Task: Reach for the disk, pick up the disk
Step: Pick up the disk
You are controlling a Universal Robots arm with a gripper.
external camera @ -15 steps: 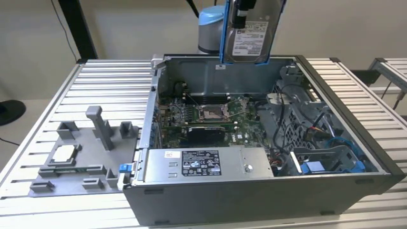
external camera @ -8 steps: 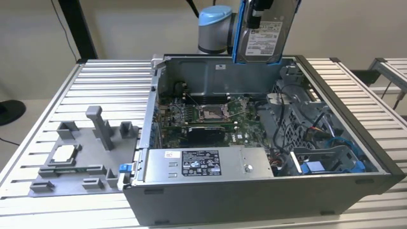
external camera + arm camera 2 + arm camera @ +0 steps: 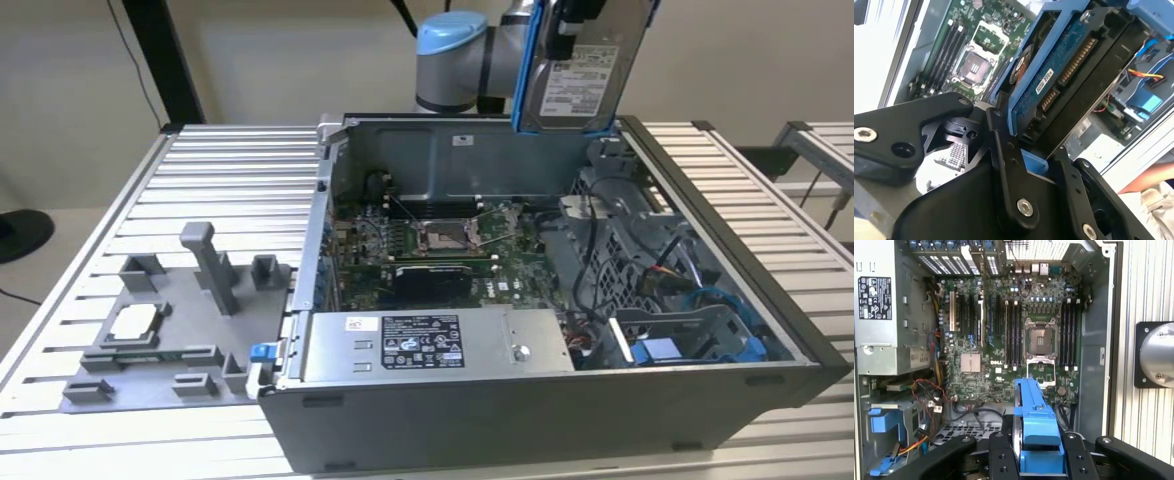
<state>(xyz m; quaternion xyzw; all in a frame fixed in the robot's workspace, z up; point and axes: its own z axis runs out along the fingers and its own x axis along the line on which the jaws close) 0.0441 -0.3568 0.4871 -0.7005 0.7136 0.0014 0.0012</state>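
While my tool (image 3: 1036, 452) is clamped on the disk (image 3: 577, 75), the exterior view shows it lifted clear above the open case (image 3: 561, 300), its white label facing out. In the second wrist view the disk's (image 3: 1064, 70) blue circuit board and connector pins show; in the first wrist view its blue rail (image 3: 1035, 425) hangs over the motherboard (image 3: 1014, 330). The case sits on a slatted metal desk (image 3: 200, 170) beside a grey fixture (image 3: 174, 320).

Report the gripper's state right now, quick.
Gripper: shut on the disk, held lifted above the open computer case.
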